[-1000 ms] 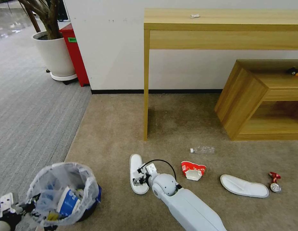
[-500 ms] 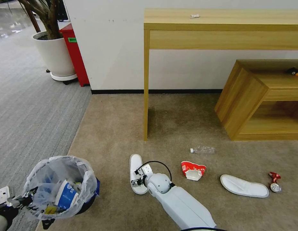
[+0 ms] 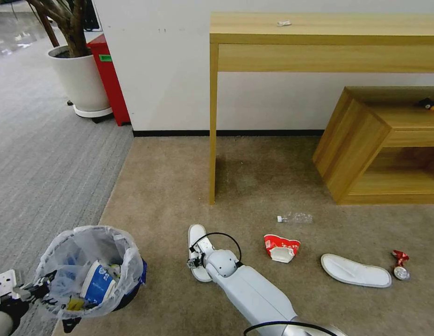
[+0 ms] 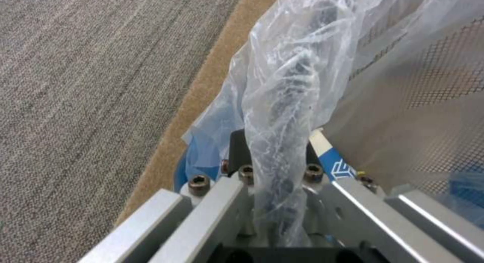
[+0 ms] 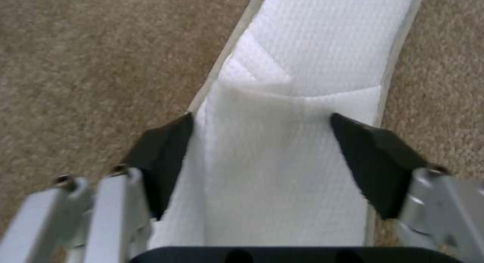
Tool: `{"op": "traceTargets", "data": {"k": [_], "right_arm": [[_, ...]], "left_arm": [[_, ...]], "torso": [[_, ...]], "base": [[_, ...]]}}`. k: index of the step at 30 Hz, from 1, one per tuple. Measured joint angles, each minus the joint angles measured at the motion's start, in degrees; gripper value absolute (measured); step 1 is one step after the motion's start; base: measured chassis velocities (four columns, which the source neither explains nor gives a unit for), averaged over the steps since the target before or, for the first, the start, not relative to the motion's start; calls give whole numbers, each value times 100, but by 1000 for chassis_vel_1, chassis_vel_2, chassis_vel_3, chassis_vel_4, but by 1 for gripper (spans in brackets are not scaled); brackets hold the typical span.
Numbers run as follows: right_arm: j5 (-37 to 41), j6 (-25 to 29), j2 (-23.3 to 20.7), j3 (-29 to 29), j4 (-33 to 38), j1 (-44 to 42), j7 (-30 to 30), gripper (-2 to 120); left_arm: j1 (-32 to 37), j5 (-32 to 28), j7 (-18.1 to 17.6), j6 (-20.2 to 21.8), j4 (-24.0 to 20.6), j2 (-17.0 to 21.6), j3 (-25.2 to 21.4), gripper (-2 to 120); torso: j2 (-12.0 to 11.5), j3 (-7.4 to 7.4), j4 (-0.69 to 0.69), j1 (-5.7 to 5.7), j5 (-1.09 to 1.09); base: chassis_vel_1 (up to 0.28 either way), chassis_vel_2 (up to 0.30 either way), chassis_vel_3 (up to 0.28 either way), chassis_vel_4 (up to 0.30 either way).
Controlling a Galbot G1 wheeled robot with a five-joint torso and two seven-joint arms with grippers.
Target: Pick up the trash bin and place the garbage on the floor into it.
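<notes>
Slipper (image 5: 297, 142) is straddled by the open right claw (image 5: 275, 157); trash bin (image 3: 93, 270) rim is gripped by the left claw (image 4: 272, 168); cup (image 3: 281, 248) and bottle (image 3: 295, 218) lie near.

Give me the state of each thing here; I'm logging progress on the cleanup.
Trash bin: upright, bag-lined, already holding litter, rim gripped.
Left tool: shut on the bin's rim and bag.
Right tool: open, fingers either side of the near slipper's strap.
Near slipper: flat on the carpet.
Far slipper: flat, untouched.
Red cup: crushed.
Clear bottle: on its side.
Red wrapper: crumpled.
</notes>
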Motion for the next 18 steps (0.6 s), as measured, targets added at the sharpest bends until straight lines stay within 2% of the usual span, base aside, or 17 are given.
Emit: {"op": "traceTargets", "data": {"k": [1,4,8,11,12,15,16,18], "right_arm": [[0,0,0,0,0,0,0,69],[8,78,21,73,-98,-5,37,53],[17,99,-13,100,-71,-32,54,45],[18,140,-65,158,-47,-71,60,29],[18,140,-65,158,-47,-71,60,29],[11,209,-106,195,-29,-101,27,14],[11,209,-106,195,-29,-101,27,14],[-31,335,-129,227,-30,-106,-53,4]], "left_arm": [[0,0,0,0,0,0,0,0],[4,2,52,0,75,57,-1,0],[3,3,159,0,137,133,-3,0],[-6,3,328,0,238,308,-7,0],[-6,3,328,0,238,308,-7,0],[-13,1,405,0,320,411,-7,0],[-13,1,405,0,320,411,-7,0],[-31,-3,414,0,373,460,-7,0]], "torso": [[0,0,0,0,0],[0,0,0,0,1],[0,0,0,0,1],[0,0,0,0,1],[0,0,0,0,1],[0,0,0,0,1],[0,0,0,0,1],[0,0,0,0,0]], "base": [[0,0,0,0],[0,0,0,0],[0,0,0,0],[0,0,0,0],[0,0,0,0],[0,0,0,0],[0,0,0,0],[0,0,0,0]]}}
